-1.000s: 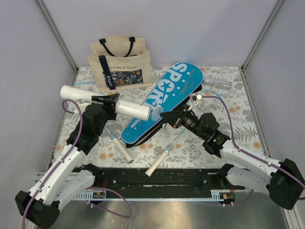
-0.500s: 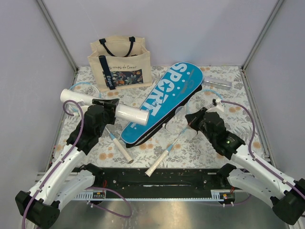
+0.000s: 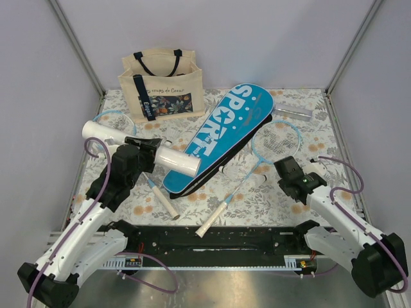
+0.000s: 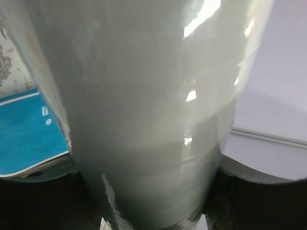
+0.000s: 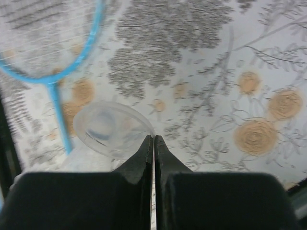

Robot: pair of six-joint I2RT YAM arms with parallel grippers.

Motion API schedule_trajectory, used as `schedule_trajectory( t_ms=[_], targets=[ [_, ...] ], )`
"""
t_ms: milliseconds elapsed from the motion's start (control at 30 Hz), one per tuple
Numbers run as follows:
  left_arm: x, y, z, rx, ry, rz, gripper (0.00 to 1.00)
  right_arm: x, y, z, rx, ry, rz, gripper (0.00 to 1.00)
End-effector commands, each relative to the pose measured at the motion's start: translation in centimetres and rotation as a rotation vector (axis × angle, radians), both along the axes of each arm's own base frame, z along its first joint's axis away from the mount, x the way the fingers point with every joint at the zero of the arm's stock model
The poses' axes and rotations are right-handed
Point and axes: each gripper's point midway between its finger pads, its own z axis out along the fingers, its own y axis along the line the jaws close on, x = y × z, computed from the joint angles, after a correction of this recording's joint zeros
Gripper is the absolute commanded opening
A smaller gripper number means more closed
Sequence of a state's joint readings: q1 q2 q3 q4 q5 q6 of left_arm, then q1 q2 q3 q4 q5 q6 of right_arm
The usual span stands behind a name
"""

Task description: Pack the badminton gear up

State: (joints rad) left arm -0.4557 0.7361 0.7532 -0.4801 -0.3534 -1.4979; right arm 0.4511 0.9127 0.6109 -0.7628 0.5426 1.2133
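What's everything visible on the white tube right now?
The white tube is a long, smooth, glossy cylinder, seemingly plastic. It is held roughly level, slanting from far left toward near right. The left gripper has its jaws clamped round its middle, hiding that stretch; the left wrist view is filled with its shiny wall. Its near end hangs over the edge of the blue case; whether they touch, or whether that end is capped, cannot be told.
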Motion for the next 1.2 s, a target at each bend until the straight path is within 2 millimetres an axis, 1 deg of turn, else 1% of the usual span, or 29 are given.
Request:
schedule_trajectory(
  t_ms=[0, 67, 167, 267, 367, 467, 500, 533, 567, 667, 767, 867, 933, 1067, 1167],
  targets=[
    [-0.2, -1.8, 2.9, -0.091, -0.06, -0.069, 0.56, -2.1, -3.1, -2.4, -0.096, 0.106, -0.141, 0.06],
    [-0.3, -2.3, 2.7, -0.118, -0.048, -0.086, 0.56, -2.3, -3.1, -3.0, -0.103, 0.132, -0.14, 0.13],
    [-0.2, -2.8, 2.7, -0.139, -0.03, -0.102, 0.56, -1.9, -3.2, -2.8, -0.133, 0.143, -0.12, 0.26],
    [-0.1, -3.8, 2.8, -0.158, 0.001, -0.134, 0.55, -1.2, -3.2, -1.7, -0.156, 0.118, -0.088, 0.34],
    [-0.1, -5.1, 1.9, -0.186, 0.083, -0.189, 0.55, 0.0, -2.4, 0.0, -0.155, 0.063, 0.004, 0.37],
    [-0.2, -6.0, 0.5, -0.207, 0.152, -0.229, 0.54, 1.7, -0.6, 1.7, -0.121, -0.017, 0.139, 0.47],
    [-0.1, -6.1, 0.2, -0.213, 0.164, -0.232, 0.54, 2.1, 0.4, 2.1, -0.102, -0.04, 0.206, 0.49],
    [-0.3, -6.4, -0.2, -0.225, 0.178, -0.247, 0.53, 2.9, 1.6, 2.7, -0.076, -0.079, 0.276, 0.5],
    [-0.4, -6.5, -0.4, -0.234, 0.184, -0.252, 0.54, 3.2, 3.0, 3.0, -0.045, -0.095, 0.357, 0.49],
    [-0.7, -6.6, -0.7, -0.268, 0.188, -0.257, 0.53, 3.9, 5.0, 4.1, -0.024, -0.112, 0.463, 0.5],
    [-0.8, -6.6, -0.3, -0.289, 0.171, -0.264, 0.53, 4.0, 7.0, 4.8, -0.066, -0.092, 0.57, 0.53],
    [-1.0, -6.2, 0.4, -0.288, 0.158, -0.259, 0.53, 4.1, 8.7, 5.0, -0.128, -0.061, 0.653, 0.59],
    [-1.3, -5.8, 0.8, -0.283, 0.15, -0.25, 0.54, 4.0, 9.4, 4.7, -0.178, -0.034, 0.696, 0.63],
    [-1.9, -5.3, 1.4, -0.285, 0.139, -0.249, 0.54, 3.9, 9.4, 3.7, -0.279, 0.02, 0.718, 0.64],
    [-2.2, -6.0, 2.2, -0.302, 0.116, -0.302, 0.54, 3.7, 9.4, 2.8, -0.316, 0.055, 0.737, 0.64]
  ],
)
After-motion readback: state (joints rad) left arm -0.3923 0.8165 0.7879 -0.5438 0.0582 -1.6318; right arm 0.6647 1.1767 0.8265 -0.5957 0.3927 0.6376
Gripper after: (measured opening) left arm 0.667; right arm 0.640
